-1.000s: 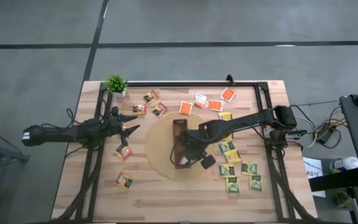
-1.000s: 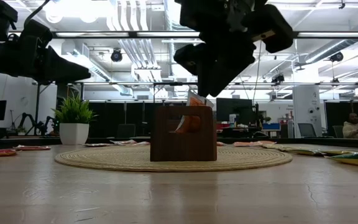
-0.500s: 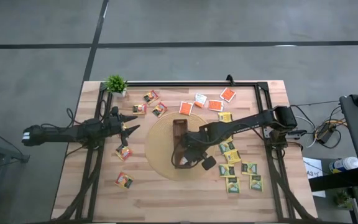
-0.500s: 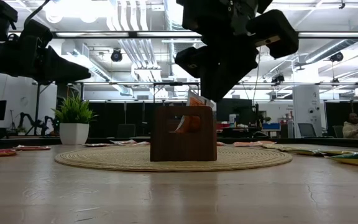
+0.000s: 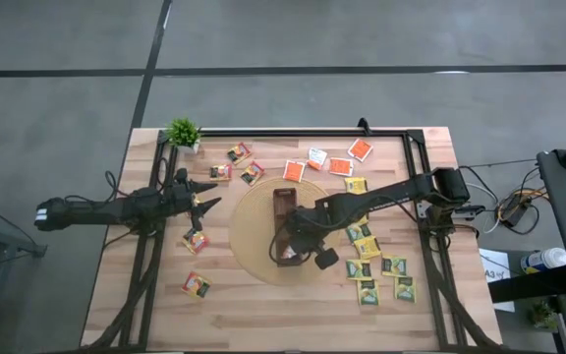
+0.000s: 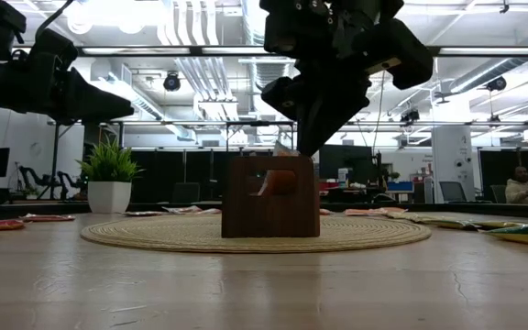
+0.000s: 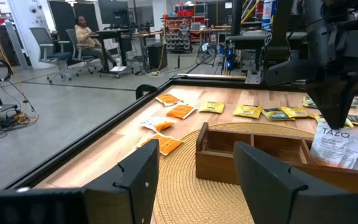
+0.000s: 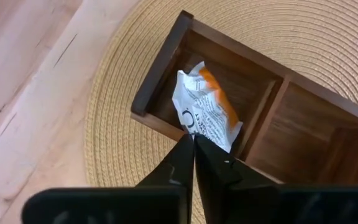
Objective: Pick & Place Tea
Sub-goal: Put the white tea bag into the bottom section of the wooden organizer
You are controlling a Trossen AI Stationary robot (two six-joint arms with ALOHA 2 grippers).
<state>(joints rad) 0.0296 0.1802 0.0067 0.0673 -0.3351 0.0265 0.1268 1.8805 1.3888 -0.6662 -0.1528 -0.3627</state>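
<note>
Wooden box (image 5: 284, 226), long and narrow with divided compartments, lying on round woven mat (image 5: 263, 246) at mid-worktop (image 5: 263, 305). Right gripper (image 8: 194, 144) poised over box's end compartment nearest the front edge of the worktop, jaws pressed together, tips just at upper edge of a white-and-orange sachet (image 8: 205, 112) standing tilted in that compartment; whether tips touch sachet cannot be told. Left gripper (image 5: 207, 202) hovering well left of box, beyond mat's edge, jaws spread, nothing between them. Remaining tea scattered flat on worktop around box: orange sachets (image 5: 340, 166) beyond box's far end; red-brown sachets (image 5: 239, 152) beyond and left of box; further sachets (image 5: 196, 242) left of box past mat; yellow and dark green-and-yellow sachets (image 5: 367, 247) in a cluster right of box. Small potted plant (image 5: 184, 133) at far left corner, well away from box.
</note>
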